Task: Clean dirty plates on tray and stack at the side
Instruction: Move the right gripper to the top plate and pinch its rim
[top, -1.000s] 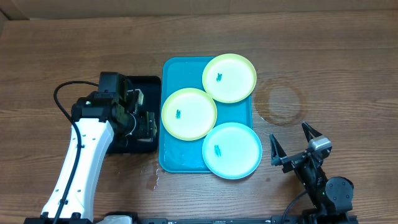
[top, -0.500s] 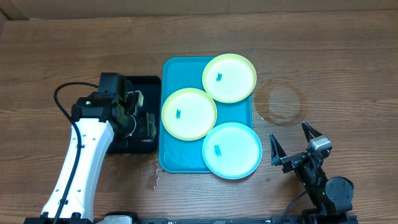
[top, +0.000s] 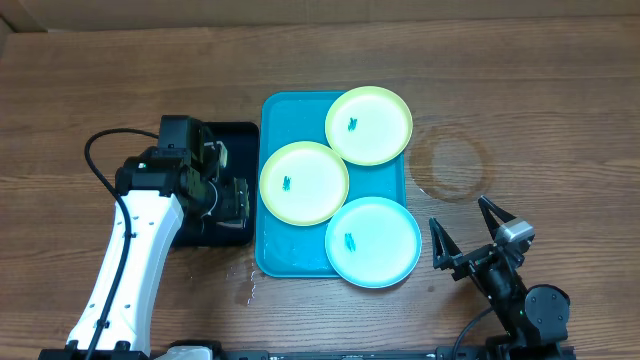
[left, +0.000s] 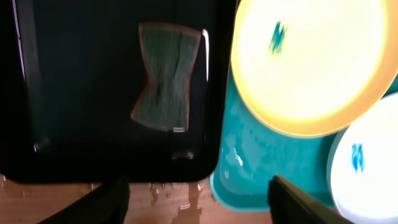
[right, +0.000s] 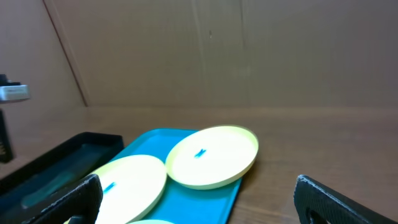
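The left jaws stood released and empty, and the right jaws were spread wide with nothing in them. From overhead, the left arm (top: 135, 240) hung over the black tray (top: 238, 133), which lay at 9 o'clock of the turquoise tray (top: 285, 108). All three plates sat on that tray: the upper yellow-green plate (top: 369, 125) at 1 o'clock, the middle yellow-green plate (top: 304, 183) at 9 o'clock and the light blue plate (top: 372, 242) at 5 o'clock, each with a small blue smudge. The right arm (top: 510, 290) waited on the bench (top: 560, 100) at 4 o'clock of the tray, apart from every plate. In the left wrist view, a dark sponge (left: 166, 78) with a pinched waist lay flat in the black tray (left: 74, 93), toward 12 o'clock of the left fingers (left: 106, 202), which were well apart from it. The middle yellow-green plate (left: 311, 74) lay at 2 o'clock. The step looked like fetching the sponge: the jaws probably needed to advance toward 12 o'clock, drop over the narrow waist, close across it, then lift clear of the black rim before swinging toward 3 o'clock. In the right wrist view, the upper yellow-green plate (right: 211, 155) overhung the tray's edge, so wiping pressure there should be light and centred.
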